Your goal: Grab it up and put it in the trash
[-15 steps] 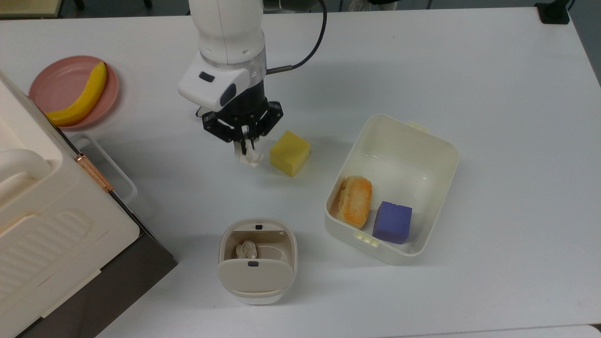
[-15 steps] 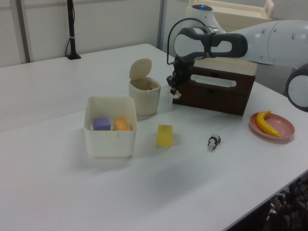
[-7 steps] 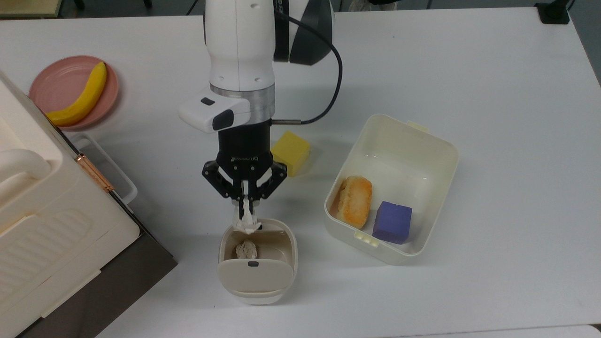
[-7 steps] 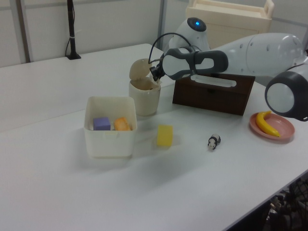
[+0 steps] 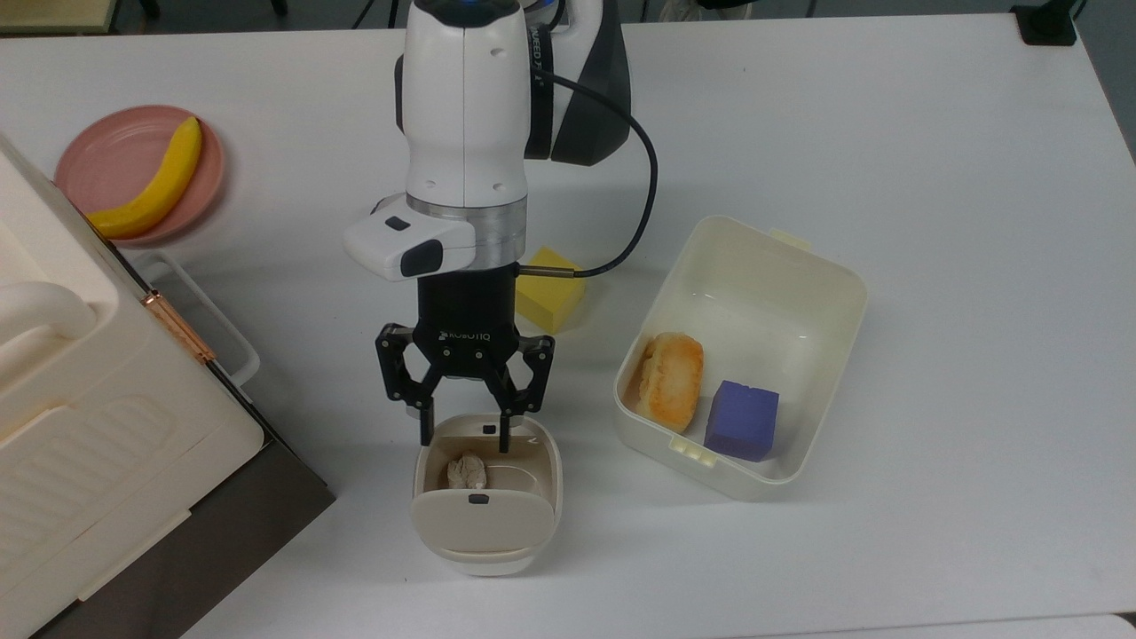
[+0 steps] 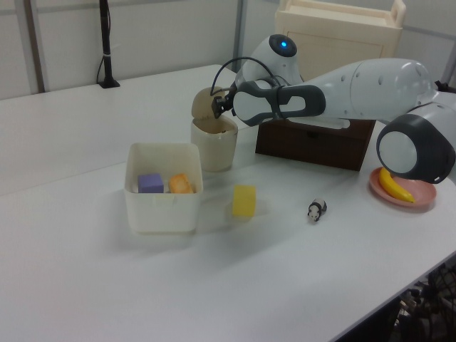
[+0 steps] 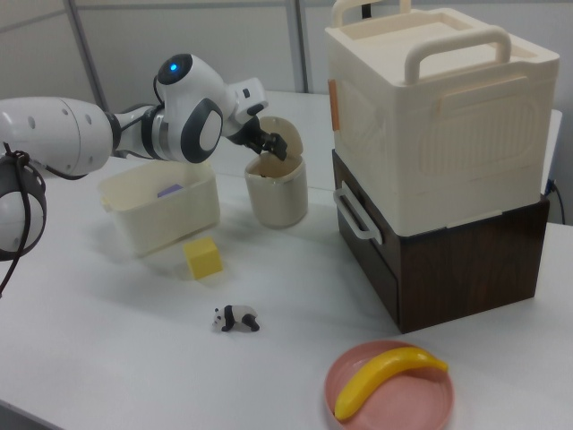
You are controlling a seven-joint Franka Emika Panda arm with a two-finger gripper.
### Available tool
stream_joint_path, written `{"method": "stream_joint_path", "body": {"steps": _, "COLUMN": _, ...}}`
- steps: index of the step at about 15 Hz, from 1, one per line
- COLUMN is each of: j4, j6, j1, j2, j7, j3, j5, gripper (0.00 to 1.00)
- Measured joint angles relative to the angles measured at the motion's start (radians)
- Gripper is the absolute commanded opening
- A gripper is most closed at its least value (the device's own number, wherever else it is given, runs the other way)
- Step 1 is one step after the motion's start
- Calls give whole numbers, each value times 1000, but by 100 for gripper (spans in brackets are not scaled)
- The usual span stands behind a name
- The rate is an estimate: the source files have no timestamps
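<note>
In the top view the tool [image 5: 464,433] hangs with its fingers spread wide and empty over the far rim of the bin [image 5: 486,493], whose flap lid is tipped open toward the top view's bottom; a crumpled paper wad [image 5: 465,470] lies inside, partly shaded by the wall. The arm covers part of the yellow cube [image 5: 552,300]. The cream tub [image 5: 741,355], holding a bun [image 5: 670,380] and a purple block [image 5: 742,420], stands to the top view's right of the bin with bare worktop [image 5: 932,222] between; a large cabinet [image 5: 98,426] is cut off at the top view's left. In the left view the tool sits close above the bin's mouth, its fingers hard to make out. In the right view a panda figurine [image 7: 236,318] and a banana [image 7: 387,378] on a pink plate [image 7: 389,394] lie well apart from the bin.
</note>
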State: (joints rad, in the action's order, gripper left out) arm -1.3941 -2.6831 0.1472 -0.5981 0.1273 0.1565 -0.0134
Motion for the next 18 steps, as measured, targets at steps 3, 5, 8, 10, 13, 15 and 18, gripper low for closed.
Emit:
{"method": "stream_joint_path", "body": {"steps": 3, "j4": -3, "j6": 25, "j1": -3, "j2": 26, "j7": 6, "j3": 2, "j5": 0, "gripper": 100}}
{"method": "stream_joint_path", "body": {"steps": 5, "j4": -31, "j6": 185, "j1": -8, "j2": 88, "j7": 10, "j3": 4, "j5": 0, "gripper": 100}}
{"method": "stream_joint_path", "body": {"steps": 8, "j4": -52, "j6": 511, "j1": -10, "j2": 192, "j7": 10, "j3": 3, "j5": 0, "gripper": 100}}
{"method": "stream_joint_path", "body": {"steps": 10, "j4": -60, "j6": 720, "j1": -8, "j2": 261, "j7": 10, "j3": -2, "j5": 0, "gripper": 100}}
{"method": "stream_joint_path", "body": {"steps": 13, "j4": -77, "j6": 909, "j1": 0, "j2": 329, "j7": 10, "j3": -17, "j5": 0, "gripper": 100}}
{"method": "stream_joint_path", "body": {"steps": 15, "j4": -88, "j6": 929, "j1": -1, "j2": 346, "j7": 11, "j3": -24, "j5": 0, "gripper": 100}}
{"method": "stream_joint_path", "body": {"steps": 18, "j4": -101, "j6": 929, "j1": -3, "j2": 348, "j7": 12, "j3": -24, "j5": 0, "gripper": 100}}
